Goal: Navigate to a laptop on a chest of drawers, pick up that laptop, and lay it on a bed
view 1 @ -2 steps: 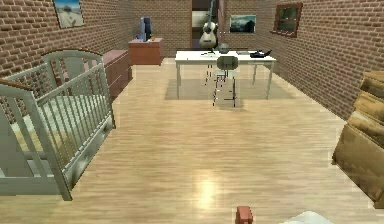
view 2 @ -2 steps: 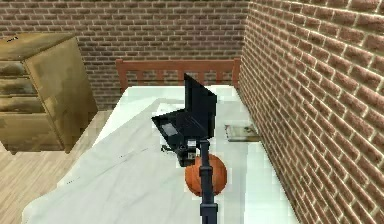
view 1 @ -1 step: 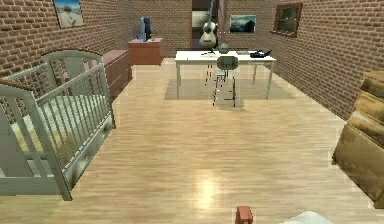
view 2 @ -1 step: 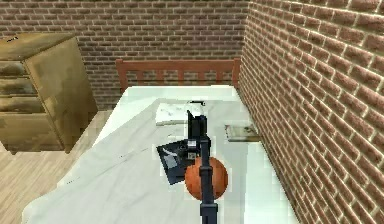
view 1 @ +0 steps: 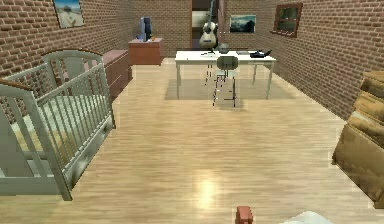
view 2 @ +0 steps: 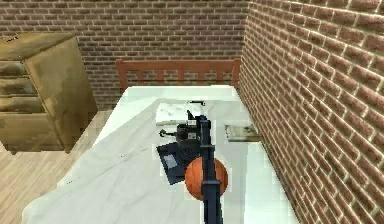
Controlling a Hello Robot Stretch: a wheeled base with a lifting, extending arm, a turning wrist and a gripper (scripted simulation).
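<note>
Where the arm crosses the bed, the laptop lies flat mid-mattress, its long axis roughly head-to-foot, one short end toward the headboard. The gripper stands at that end; whether it holds anything cannot be told.

A broad stretch of bare wooden floor is left open through the room's middle. It is bounded near left by a crib and far off by a white table with a chair. The bed is hemmed by a brick wall on the right, a headboard at the far end and a chest of drawers on the left. Its left part is left bare; an orange ball, a dark flat thing and a book are found toward the middle and right.
</note>
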